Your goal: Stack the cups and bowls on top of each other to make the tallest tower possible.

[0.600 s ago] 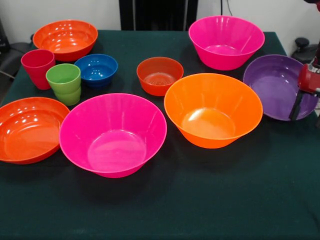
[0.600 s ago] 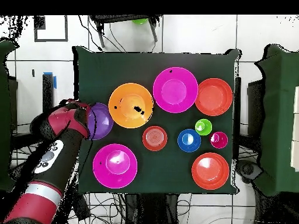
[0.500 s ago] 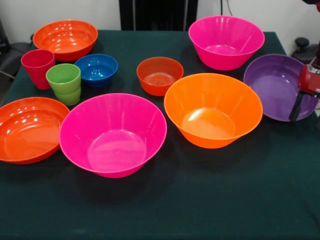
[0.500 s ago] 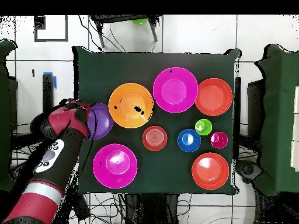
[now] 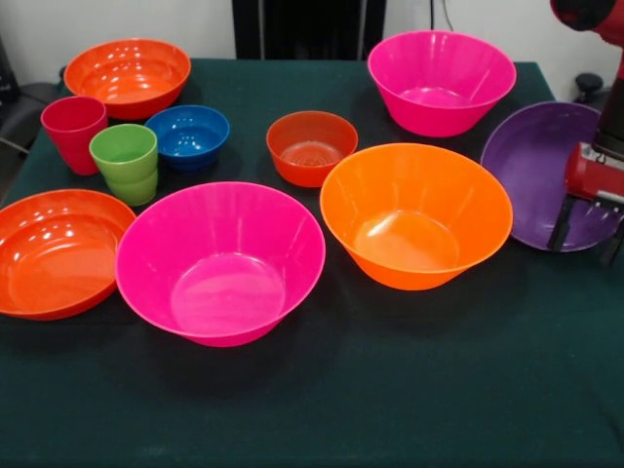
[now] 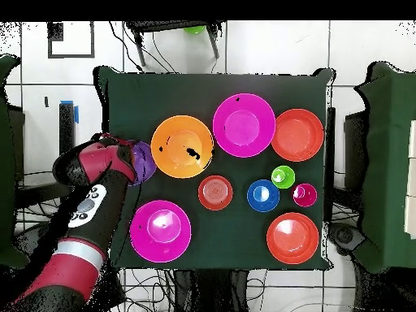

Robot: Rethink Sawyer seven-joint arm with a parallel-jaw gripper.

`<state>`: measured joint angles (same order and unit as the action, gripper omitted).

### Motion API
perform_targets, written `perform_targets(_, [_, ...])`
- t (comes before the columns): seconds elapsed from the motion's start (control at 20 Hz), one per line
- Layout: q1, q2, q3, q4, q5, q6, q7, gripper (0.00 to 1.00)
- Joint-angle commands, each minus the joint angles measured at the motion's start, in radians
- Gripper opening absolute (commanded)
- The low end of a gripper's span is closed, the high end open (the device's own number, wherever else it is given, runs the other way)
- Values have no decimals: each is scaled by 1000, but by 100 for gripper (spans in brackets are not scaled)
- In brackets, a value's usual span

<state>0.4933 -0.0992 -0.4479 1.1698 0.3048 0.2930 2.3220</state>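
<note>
My gripper (image 5: 586, 237) is at the table's right edge in the front view, open astride the rim of the purple bowl (image 5: 531, 166), with one finger inside and one outside. The bowl is tilted, its inside facing the front camera. From overhead the arm covers most of the purple bowl (image 6: 147, 159). The large orange bowl (image 5: 415, 213) sits just beside it. Two hot pink bowls (image 5: 220, 261) (image 5: 441, 80), two shallow red-orange bowls (image 5: 57, 252) (image 5: 128, 75), a small red-orange bowl (image 5: 311, 146) and a blue bowl (image 5: 187, 135) stand singly. The red cup (image 5: 74, 132) and green cup (image 5: 125, 162) stand upright at left. No tower is in view.
A dark green cloth covers the table (image 5: 390, 390); its right edge lies right by the gripper. The orange bowl (image 6: 181, 146) nearly touches the purple one. The arm (image 6: 85, 219) reaches in over the table's left edge in the overhead view.
The purple bowl has tipped up a little more steeply. The gripper has shifted slightly left and down in the front view, open astride the rim.
</note>
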Motion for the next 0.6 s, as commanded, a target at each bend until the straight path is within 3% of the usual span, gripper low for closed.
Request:
perform_targets(0.05, [-43,-9,195,15,-97,78,-85,100])
perform_targets(0.2, [-29,-25,171,23,-111,104,-67,100])
perform_targets(0.6, [-56,-72,207,39,-144,147,-84,100])
